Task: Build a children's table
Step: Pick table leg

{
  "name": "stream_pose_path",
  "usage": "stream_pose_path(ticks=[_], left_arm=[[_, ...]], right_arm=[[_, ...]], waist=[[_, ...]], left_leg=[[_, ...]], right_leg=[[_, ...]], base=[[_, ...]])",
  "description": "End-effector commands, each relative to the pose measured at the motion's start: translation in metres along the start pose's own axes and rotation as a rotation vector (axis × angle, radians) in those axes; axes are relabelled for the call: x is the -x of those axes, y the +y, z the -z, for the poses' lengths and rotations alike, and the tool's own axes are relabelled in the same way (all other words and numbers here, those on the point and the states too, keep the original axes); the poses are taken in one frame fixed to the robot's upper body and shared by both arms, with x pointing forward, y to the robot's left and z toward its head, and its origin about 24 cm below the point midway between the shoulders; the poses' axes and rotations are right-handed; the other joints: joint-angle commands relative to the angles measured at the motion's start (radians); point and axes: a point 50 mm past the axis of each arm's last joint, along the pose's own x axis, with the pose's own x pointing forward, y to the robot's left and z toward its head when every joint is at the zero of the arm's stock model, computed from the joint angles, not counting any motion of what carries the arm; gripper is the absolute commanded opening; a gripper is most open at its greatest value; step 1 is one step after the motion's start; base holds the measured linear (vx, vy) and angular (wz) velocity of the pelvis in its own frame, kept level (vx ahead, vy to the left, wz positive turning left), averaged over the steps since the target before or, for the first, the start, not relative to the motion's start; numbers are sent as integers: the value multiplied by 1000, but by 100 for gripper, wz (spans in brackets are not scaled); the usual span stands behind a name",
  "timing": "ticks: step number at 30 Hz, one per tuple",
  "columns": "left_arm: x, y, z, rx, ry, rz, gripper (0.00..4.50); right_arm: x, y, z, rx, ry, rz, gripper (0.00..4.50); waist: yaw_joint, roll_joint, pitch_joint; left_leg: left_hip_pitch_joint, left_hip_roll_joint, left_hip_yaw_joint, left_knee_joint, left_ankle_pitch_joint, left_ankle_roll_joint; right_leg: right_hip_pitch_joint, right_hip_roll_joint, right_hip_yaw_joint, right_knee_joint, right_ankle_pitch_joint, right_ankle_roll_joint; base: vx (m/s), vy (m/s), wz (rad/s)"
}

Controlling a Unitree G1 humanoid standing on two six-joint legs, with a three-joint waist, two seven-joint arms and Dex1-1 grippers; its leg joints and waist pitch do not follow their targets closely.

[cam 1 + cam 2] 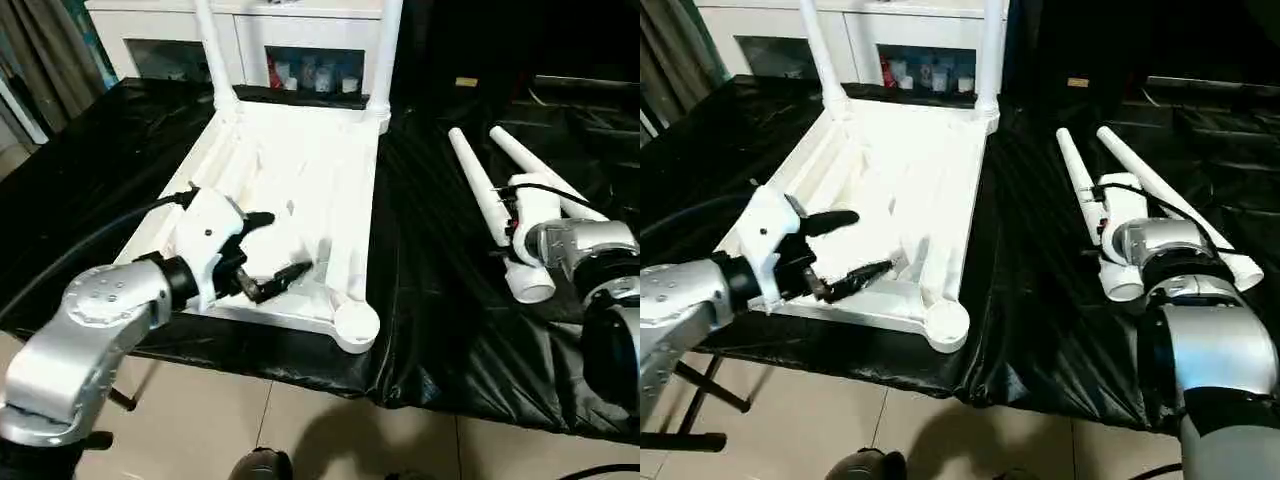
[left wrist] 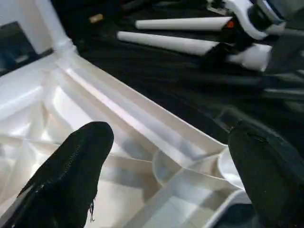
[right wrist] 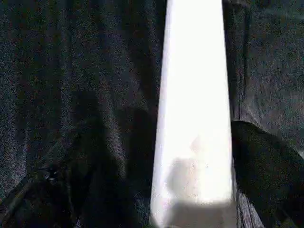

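The white tabletop [image 1: 290,165] lies upside down on the black-covered table, ribs facing up. Two white legs [image 1: 212,50] [image 1: 385,50] stand in its far corner sockets. The near right socket [image 1: 355,322] is empty. Two loose legs [image 1: 478,190] [image 1: 548,178] lie side by side on the cloth to the right. My left gripper [image 1: 287,243] hovers open over the tabletop's near ribs, holding nothing. My right gripper [image 3: 194,190] is open and straddles the left loose leg [image 3: 194,95] near its thick end, one finger [image 3: 266,161] on each side.
A white glass-door cabinet [image 1: 300,40] stands behind the table. The black cloth [image 1: 440,300] hangs over the front edge, with tiled floor [image 1: 300,420] below. A small tan object [image 1: 466,82] lies at the far right. A curtain [image 1: 40,50] hangs at the far left.
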Motion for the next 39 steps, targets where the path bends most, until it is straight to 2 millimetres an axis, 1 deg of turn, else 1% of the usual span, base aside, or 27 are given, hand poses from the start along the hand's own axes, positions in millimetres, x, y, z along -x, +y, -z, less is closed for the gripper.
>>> stream_pose_path(ticks=[1, 2, 3, 4, 5, 6, 7, 8, 13, 14, 16, 20, 21, 23, 24, 25, 26, 27, 28, 30, 33, 34, 35, 36, 37, 38, 39], left_arm=[[4, 1, -4, -13, -3, -1, 450], [4, 2, -4, -12, -3, -9, 450], [5, 3, -4, -10, -2, -14, 450], [5, 3, -4, -8, -3, -16, 450], [4, 3, -4, -7, -4, -19, 450], [4, 3, -4, -7, -4, -19, 450], [3, 4, -3, -8, -5, -23, 450], [2, 5, -3, -8, -7, -23, 450], [-3, 10, -5, -21, -21, -35, 450], [-4, 12, -5, -22, -27, -40, 450], [-6, 15, -6, -21, -33, -52, 450], [-10, 18, -5, -24, -39, -68, 450], [-12, 19, -5, -19, -48, -69, 450], [-14, 20, -5, -13, -56, -72, 450], [-17, 21, -5, 1, -71, -82, 450], [-18, 21, -5, 8, -77, -88, 450], [-20, 21, -4, 15, -81, -98, 450], [-22, 22, -3, 18, -84, -104, 450], [-24, 22, -2, 28, -89, -114, 450], [-26, 23, -1, 34, -93, -122, 450], [-33, 27, -2, 62, -121, -172, 450], [-35, 30, -2, 79, -133, -203, 450], [-39, 33, -3, 97, -144, -243, 450], [-43, 36, -3, 111, -153, -290, 450], [-45, 37, -3, 113, -155, -308, 450], [-47, 37, -4, 118, -160, -315, 450], [-53, 36, -6, 139, -174, -333, 450]], right_arm=[[-1, -1, 8, -50, 37, -4, 414], [-1, -1, 7, -69, 33, -6, 408], [0, -1, 7, -79, 31, -8, 397], [0, -1, 6, -90, 28, -12, 383], [0, 1, 5, -123, 24, -27, 374], [0, 1, 5, -123, 24, -27, 369], [0, 2, 5, -166, 16, -44, 363], [0, 3, 4, -184, 13, -49, 352], [-1, 1, 7, -229, 12, -46, 308], [-1, 1, 8, -235, 12, -44, 294], [-1, 0, 10, -256, 14, -41, 285], [-1, -2, 13, -286, 16, -35, 249], [-1, -2, 13, -317, 6, -41, 240], [-1, -3, 11, -350, -10, -52, 219], [1, -4, 8, -412, -41, -74, 213], [1, -5, 7, -438, -55, -83, 211], [2, -6, 6, -465, -68, -96, 196], [3, -6, 6, -482, -76, -104, 196], [3, -7, 6, -493, -79, -114, 188], [3, -7, 6, -505, -86, -124, 186], [7, -8, -3, -569, -151, -185, 184], [9, -8, -9, -596, -194, -228, 184], [13, -8, -19, -613, -266, -280, 184], [18, -7, -29, -644, -340, -346, 184], [19, -7, -32, -659, -364, -371, 184], [21, -6, -35, -653, -394, -392, 184], [24, -3, -41, -617, -451, -459, 184]], waist=[[1, -10, -59], [1, -12, -62], [2, -10, -61], [2, -10, -64], [2, -11, -64], [2, -11, -68], [3, -12, -72], [4, -11, -70], [7, -12, -81], [7, -8, -84], [8, -8, -85], [10, -8, -86], [10, -9, -86], [11, -5, -86], [12, -4, -85], [11, -6, -85], [12, -6, -86], [12, 0, -86], [9, -4, -85], [11, -4, -86], [10, -8, -87], [10, -8, -88], [8, -12, -89], [8, -12, -90], [10, -13, -91], [9, -18, -91], [10, -17, -93]], left_leg=[[44, 50, -29, -77, -355, -55], [45, 50, -30, -77, -356, -59], [45, 50, -30, -77, -356, -62], [46, 50, -30, -76, -353, -64], [45, 50, -29, -76, -347, -64], [44, 50, -28, -74, -332, -61], [45, 50, -28, -72, -323, -59], [43, 49, -27, -72, -318, -56], [43, 48, -24, -66, -286, -53], [43, 48, -24, -64, -280, -55], [43, 48, -23, -63, -274, -55], [42, 47, -22, -60, -271, -53], [42, 47, -23, -59, -271, -54], [43, 47, -23, -58, -277, -56], [42, 47, -23, -58, -293, -60], [43, 47, -23, -59, -299, -59], [44, 47, -24, -58, -303, -61], [44, 47, -25, -58, -306, -62], [43, 46, -24, -58, -319, -62], [44, 46, -24, -56, -322, -61], [44, 46, -23, -55, -316, -55], [42, 46, -24, -54, -306, -50], [40, 46, -23, -53, -295, -43], [39, 47, -22, -51, -284, -33], [38, 47, -23, -49, -268, -20], [36, 47, -22, -48, -254, -14], [35, 46, -22, -48, -244, -7]], right_leg=[[19, -57, 30, -68, -259, -239], [20, -58, 30, -67, -261, -237], [19, -57, 30, -67, -256, -235], [20, -57, 30, -66, -251, -236], [20, -57, 30, -66, -239, -238], [23, -57, 30, -64, -221, -242], [25, -57, 30, -63, -212, -244], [24, -57, 29, -62, -206, -247], [27, -56, 28, -58, -176, -255], [29, -56, 28, -55, -167, -258], [29, -56, 28, -55, -155, -261], [29, -56, 28, -55, -161, -258], [29, -56, 28, -54, -161, -258], [28, -56, 29, -55, -165, -257], [28, -56, 29, -55, -176, -254], [28, -56, 29, -57, -182, -252], [28, -56, 29, -56, -186, -251], [27, -56, 28, -55, -187, -251], [28, -53, 28, -57, -195, -249], [26, -55, 28, -58, -210, -246], [28, -56, 28, -61, -208, -243], [30, -56, 28, -58, -199, -244], [32, -55, 27, -58, -188, -245], [32, -56, 28, -57, -175, -247], [35, -57, 27, -57, -160, -248], [35, -57, 27, -56, -154, -250], [36, -57, 26, -55, -147, -252]], base=[[0, 0, 0], [0, 0, 0], [0, 0, 0], [0, 0, 0], [0, 0, 0], [0, 0, 0], [0, 0, 0], [0, 0, 0], [0, 0, 0], [0, 0, 0], [0, 0, 0], [0, 0, 0], [0, 0, 0], [0, 0, 0], [0, 0, 0], [0, 0, 0], [0, 0, 0], [0, 0, 0], [0, 0, 0], [0, 0, 0], [0, 0, 0], [0, 0, 0], [0, 0, 0], [0, 0, 0], [0, 0, 0], [0, 0, 0], [0, 0, 0]])
